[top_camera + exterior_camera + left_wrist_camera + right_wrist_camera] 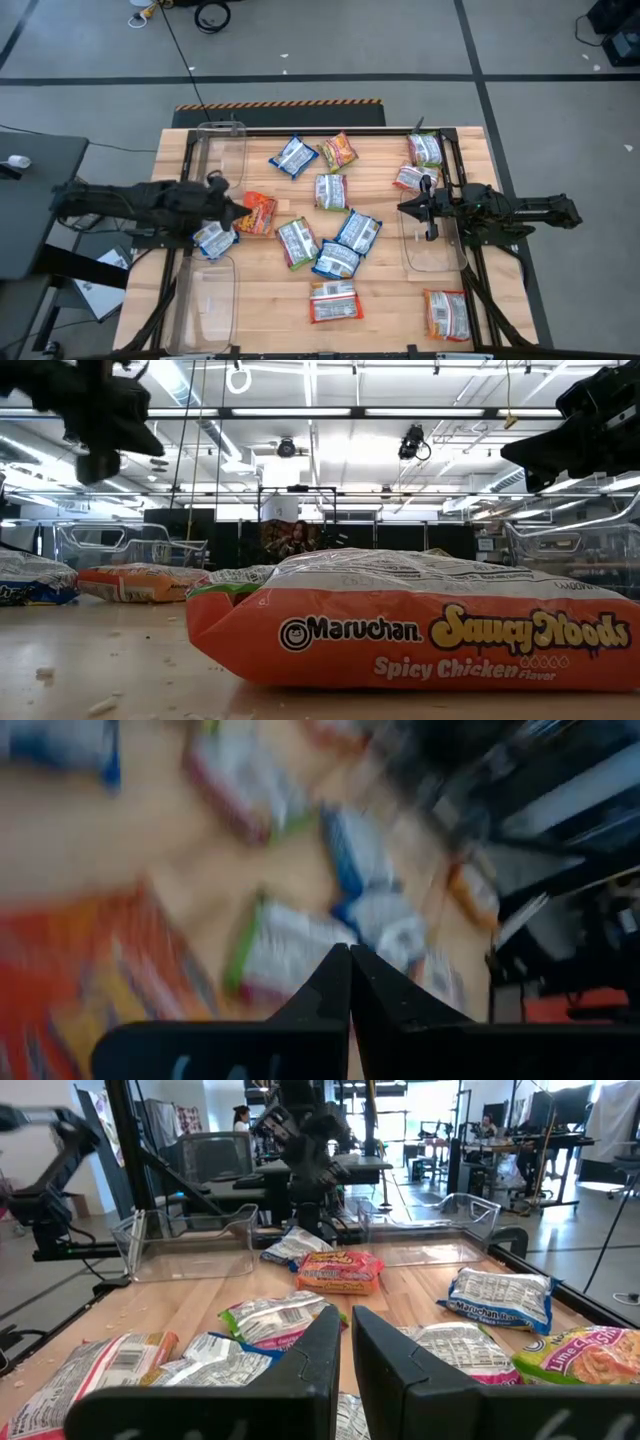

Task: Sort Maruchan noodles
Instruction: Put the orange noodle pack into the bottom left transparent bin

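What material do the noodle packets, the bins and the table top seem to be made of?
Noodle packets: thin glossy plastic film, judging by the crinkles and printed surface.
Bins: clear hard plastic, since the room behind shows through their walls.
Table top: pale wood with a matte finish and visible plank lines.

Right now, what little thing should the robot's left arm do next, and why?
Probably open its fingers and drop down onto the orange noodle packet. The left gripper is shut with nothing in it and sits right beside that packet, while the clear bins, like this bin, look empty. The right gripper waits over the table's other side.
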{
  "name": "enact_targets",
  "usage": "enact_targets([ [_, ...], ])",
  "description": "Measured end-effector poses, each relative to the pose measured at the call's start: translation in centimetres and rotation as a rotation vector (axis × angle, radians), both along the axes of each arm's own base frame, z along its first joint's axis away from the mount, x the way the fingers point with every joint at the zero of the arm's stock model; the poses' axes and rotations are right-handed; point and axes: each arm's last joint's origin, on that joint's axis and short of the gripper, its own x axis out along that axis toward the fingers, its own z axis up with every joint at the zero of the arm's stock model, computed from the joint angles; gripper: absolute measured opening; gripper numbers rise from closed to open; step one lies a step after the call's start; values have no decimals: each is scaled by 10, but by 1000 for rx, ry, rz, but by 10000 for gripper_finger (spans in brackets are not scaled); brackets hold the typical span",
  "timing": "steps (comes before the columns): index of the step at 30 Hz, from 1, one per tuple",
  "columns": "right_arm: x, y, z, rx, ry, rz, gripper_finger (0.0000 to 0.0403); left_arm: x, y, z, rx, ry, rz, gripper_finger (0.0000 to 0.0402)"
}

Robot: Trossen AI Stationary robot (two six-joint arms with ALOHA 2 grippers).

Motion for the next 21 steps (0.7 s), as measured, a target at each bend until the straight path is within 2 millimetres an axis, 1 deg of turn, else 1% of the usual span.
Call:
enact_targets([
  [3,0,0,0,0,0,0,36,17,-10,18,-154,163,11,6],
  [6,0,0,0,0,0,0,36,33,-20,24,-234,290,48,6],
  [8,0,0,0,0,0,0,36,44,-24,18,-253,344,118,10],
  [10,0,0,0,0,0,0,36,50,-25,6,-268,426,204,21],
  [13,0,0,0,0,0,0,36,49,-24,-13,-265,632,300,48],
  [15,0,0,0,0,-1,0,36,46,-20,-21,-253,740,358,72],
  [17,0,0,0,0,0,0,36,44,-14,-23,-255,773,417,100],
  [21,0,0,0,0,0,0,36,46,1,-25,-270,760,469,159],
])
